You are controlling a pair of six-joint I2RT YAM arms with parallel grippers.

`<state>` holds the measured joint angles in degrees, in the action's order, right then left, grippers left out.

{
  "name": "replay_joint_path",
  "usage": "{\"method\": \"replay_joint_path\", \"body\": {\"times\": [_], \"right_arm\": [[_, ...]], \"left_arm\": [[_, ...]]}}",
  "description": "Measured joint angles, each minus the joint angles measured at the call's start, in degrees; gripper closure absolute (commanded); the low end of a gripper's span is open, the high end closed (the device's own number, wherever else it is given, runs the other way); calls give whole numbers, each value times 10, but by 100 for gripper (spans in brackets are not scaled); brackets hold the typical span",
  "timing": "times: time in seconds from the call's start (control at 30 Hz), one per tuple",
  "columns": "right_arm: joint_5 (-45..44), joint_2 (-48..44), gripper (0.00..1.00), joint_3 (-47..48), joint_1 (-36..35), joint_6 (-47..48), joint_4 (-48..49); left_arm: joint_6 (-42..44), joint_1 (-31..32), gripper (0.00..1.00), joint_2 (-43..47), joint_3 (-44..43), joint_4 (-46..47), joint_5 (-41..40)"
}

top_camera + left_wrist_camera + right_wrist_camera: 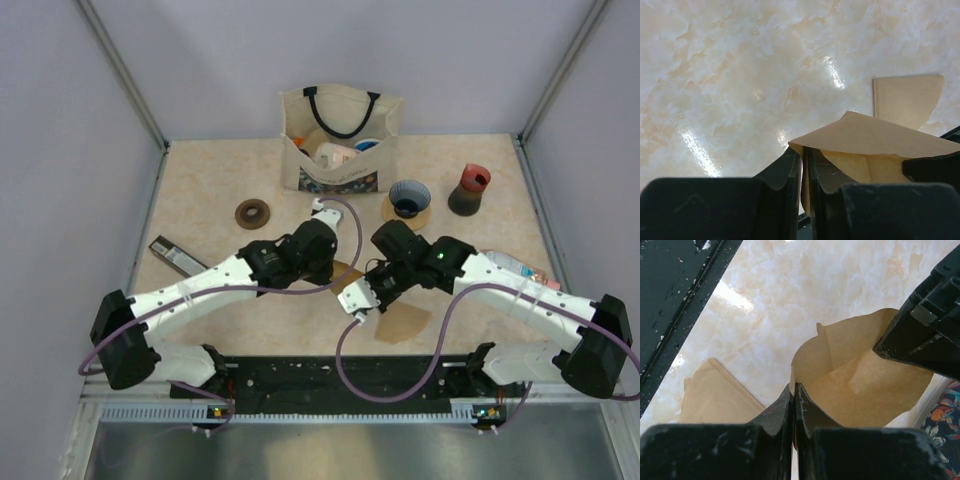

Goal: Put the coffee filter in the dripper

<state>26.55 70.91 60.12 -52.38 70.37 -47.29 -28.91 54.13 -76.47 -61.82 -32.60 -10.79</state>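
Note:
A light-brown paper coffee filter (875,135) hangs above the table between my two grippers. My left gripper (804,150) is shut on one edge of it. My right gripper (793,386) is shut on the opposite edge, and the filter (865,375) is spread partly open. In the top view the grippers (335,262) (372,278) meet at mid-table with the filter (348,270) mostly hidden between them. The blue dripper (410,198) stands upright on its tan ring base, behind and to the right of the grippers.
A second filter (403,322) lies flat on the table near the front. A cloth tote bag (340,140) stands at the back. A dark grinder with a red top (468,190), a brown ring (253,212), a dark flat strip (178,256) and a packet (520,268) lie around.

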Motion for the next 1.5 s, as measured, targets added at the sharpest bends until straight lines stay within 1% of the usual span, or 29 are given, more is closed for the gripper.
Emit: {"method": "replay_joint_path", "body": {"times": [0.03, 0.07, 0.1, 0.17, 0.2, 0.27, 0.3, 0.43, 0.5, 0.57, 0.63, 0.7, 0.73, 0.77, 0.8, 0.9, 1.07, 1.1, 1.13, 1.2, 1.27, 1.33, 1.37, 1.43, 1.5], "right_arm": [[-2, 0, 100, 0, 0, -1, 2], [-4, 0, 94, 0, 0, -2, 5], [-4, 0, 87, 0, 0, -4, 9], [-4, 0, 65, 0, 0, -14, 17], [-4, -1, 53, 0, 0, -22, 25], [-7, -6, 16, -4, 0, -43, 56], [-9, -12, 1, -6, 0, -56, 73], [-16, -57, 1, -17, 0, -109, 131], [-24, -94, 1, -36, 0, -151, 173], [-47, -149, 1, -71, -1, -221, 235], [-87, -198, 1, -111, -5, -316, 303], [-153, -236, 1, -143, -8, -428, 352], [-214, -257, 1, -157, -7, -514, 377], [-251, -267, 1, -163, -7, -565, 388], [-296, -277, 1, -167, -7, -628, 395], [-390, -291, 1, -170, -7, -768, 394], [-472, -290, 1, -177, -7, -920, 370], [-480, -288, 1, -179, -7, -941, 367], [-486, -285, 1, -181, -7, -954, 367], [-496, -271, 1, -182, -7, -983, 362], [-495, -255, 1, -190, -7, -1007, 362], [-486, -242, 1, -209, -7, -1032, 363], [-475, -238, 1, -221, -7, -1044, 366], [-445, -225, 2, -255, -7, -1071, 385], [-419, -204, 2, -280, -7, -1103, 396]], "left_arm": [[1, 0, 85, 1, 0, -2, -4], [2, 0, 85, 2, 0, -4, -5], [4, 0, 85, 3, 0, -6, -6], [9, 0, 85, 4, 0, -7, -6], [10, 0, 85, 5, 0, -8, -6], [12, 0, 85, 5, 0, -9, -6], [12, 0, 85, 6, 0, -9, -6], [11, 0, 85, 6, 0, -9, -11], [11, 0, 85, 6, 0, -9, -22], [14, 2, 85, 6, 0, -8, -38], [20, 7, 85, 6, 0, -4, -49], [11, 8, 85, 6, 0, -3, -65], [8, 5, 85, 6, 0, -3, -73], [6, 3, 85, 6, 0, -3, -80], [4, 2, 85, 6, 0, -3, -85], [2, 0, 85, 6, 0, 6, -94], [-28, 0, 85, 3, -15, 8, -111], [-34, 0, 82, 2, -19, 8, -114], [-40, 0, 77, 2, -23, 8, -115], [-47, 0, 64, 2, -26, 8, -116], [-62, 0, 52, 2, -26, 0, -116], [-75, 0, 38, 4, -19, -6, -117], [-83, -1, 35, 10, -7, -5, -118], [-103, -9, 33, 28, 31, -8, -112], [-121, -31, 28, 50, 75, -4, -92]]}}
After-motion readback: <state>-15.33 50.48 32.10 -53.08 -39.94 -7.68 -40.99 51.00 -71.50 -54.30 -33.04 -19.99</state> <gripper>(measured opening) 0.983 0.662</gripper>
